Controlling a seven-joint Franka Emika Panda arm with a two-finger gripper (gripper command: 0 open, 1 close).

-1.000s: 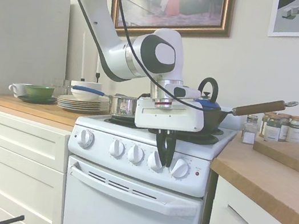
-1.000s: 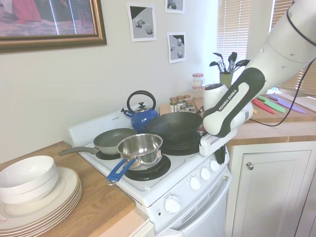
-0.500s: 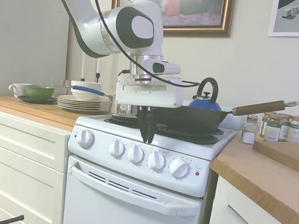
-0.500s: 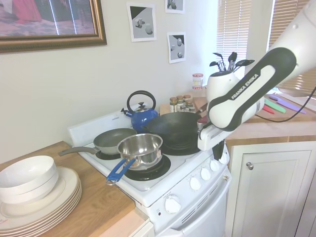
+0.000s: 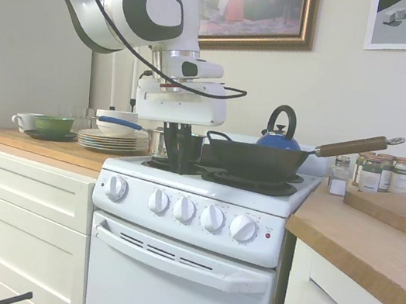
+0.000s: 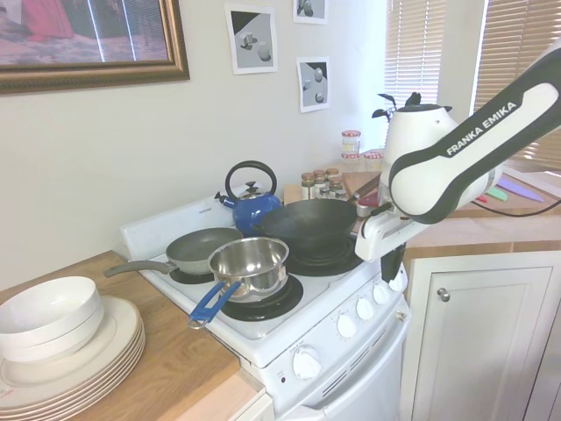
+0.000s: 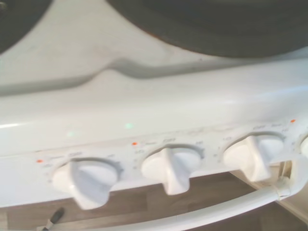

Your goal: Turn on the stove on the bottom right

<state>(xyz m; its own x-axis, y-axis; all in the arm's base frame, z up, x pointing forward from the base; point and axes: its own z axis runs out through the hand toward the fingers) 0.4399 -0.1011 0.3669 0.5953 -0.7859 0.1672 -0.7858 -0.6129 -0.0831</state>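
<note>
The white stove point(image 5: 181, 184) has black coil burners and five round white knobs in a row. The knob point(image 5: 243, 228) nearest the red indicator light point(image 5: 268, 235) stands free. My gripper point(image 5: 178, 168) hangs at the cooktop's front edge, above and left of that knob, touching nothing. Seen from the other side, my gripper point(image 6: 394, 282) hangs at the stove's front corner, by the end knobs point(image 6: 382, 294). Three knobs point(image 7: 173, 166) and a burner's edge point(image 7: 216, 24) fill the wrist view.
A black wok point(image 5: 260, 161) with a wooden handle, a blue kettle point(image 5: 279, 138), a steel saucepan point(image 6: 250, 263) and a frying pan point(image 6: 197, 250) sit on the burners. Stacked plates point(image 6: 79, 351) lie on the left counter, spice jars point(image 5: 379, 171) on the right.
My gripper has lifted off the knob nearest the red light and drawn up and away along the stove front, now level with the cooktop edge.
</note>
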